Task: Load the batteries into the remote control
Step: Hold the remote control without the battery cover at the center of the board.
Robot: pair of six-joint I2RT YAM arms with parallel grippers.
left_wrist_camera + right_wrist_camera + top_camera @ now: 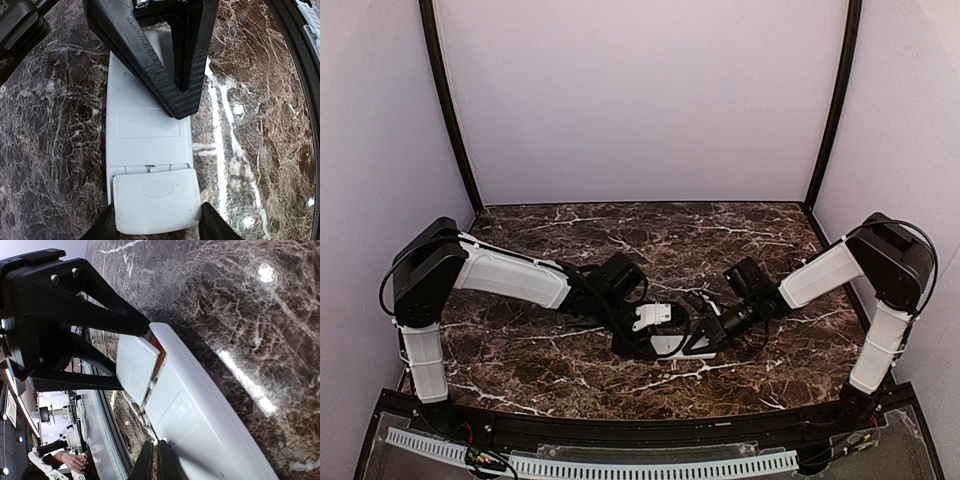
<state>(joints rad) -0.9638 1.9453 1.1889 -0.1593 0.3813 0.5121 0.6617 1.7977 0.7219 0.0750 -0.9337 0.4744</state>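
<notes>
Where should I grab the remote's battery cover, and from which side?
Probably the battery cover's lifted edge, from above on the right tool's side: it sits ajar off the remote, orange-red showing beneath, while the left tool flanks its sides.

Dark brown marble-pattern tabletop [620, 225], white veins throughout, bright glare spots in wrist views. Pale lilac walls [640, 90] on three sides. Black posts [450, 110] at both back corners. Black curved rail [620, 425] along near edge; white slotted strip [650, 466] just below. Beyond tabletop edge in right wrist view: blurred room clutter, possibly person's forearm [70, 459].
</notes>
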